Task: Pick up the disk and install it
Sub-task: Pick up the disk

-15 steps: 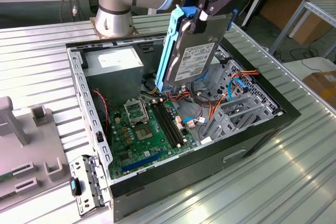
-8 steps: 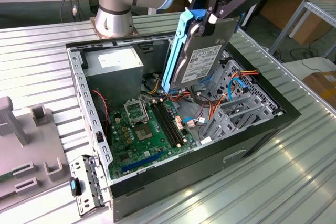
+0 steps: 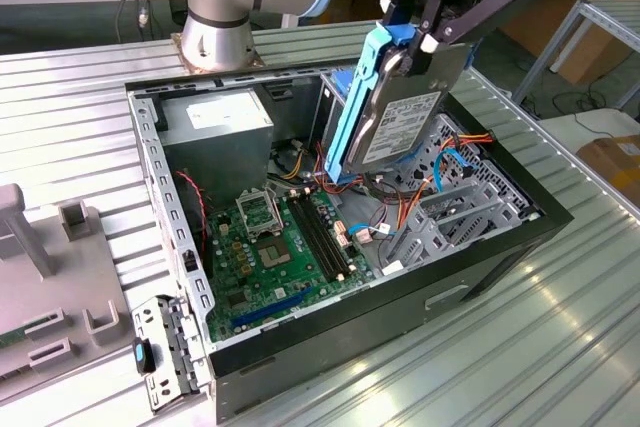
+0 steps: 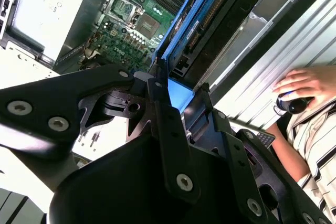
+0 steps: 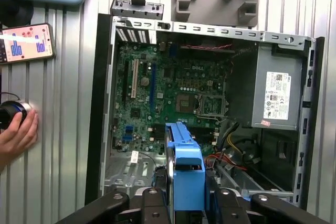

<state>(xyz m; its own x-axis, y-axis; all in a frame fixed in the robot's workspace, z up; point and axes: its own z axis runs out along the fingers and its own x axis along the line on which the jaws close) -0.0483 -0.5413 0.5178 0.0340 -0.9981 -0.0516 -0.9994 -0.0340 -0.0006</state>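
Note:
My gripper (image 3: 415, 45) is shut on the disk (image 3: 402, 119), a dark grey drive with a white label and a blue bracket along its sides. I hold it by its upper end, on edge and tilted. It hangs above the drive-cage side of the open computer case (image 3: 150, 162), at the exterior view's right. In the second wrist view the black fingers (image 4: 160, 95) clamp the disk (image 4: 210, 22) from both sides. In the first wrist view the blue bracket of the disk (image 5: 187, 166) sits between the finger links, over the motherboard (image 5: 173, 93).
A grey power-supply box (image 3: 215, 117) fills the case's back corner. Cables (image 3: 385, 217) and a metal cage (image 3: 455, 212) lie under the disk. A grey fixture (image 3: 55, 277) stands at the exterior view's left. A person's hand (image 5: 16, 132) and a phone (image 5: 26, 43) rest beside the case.

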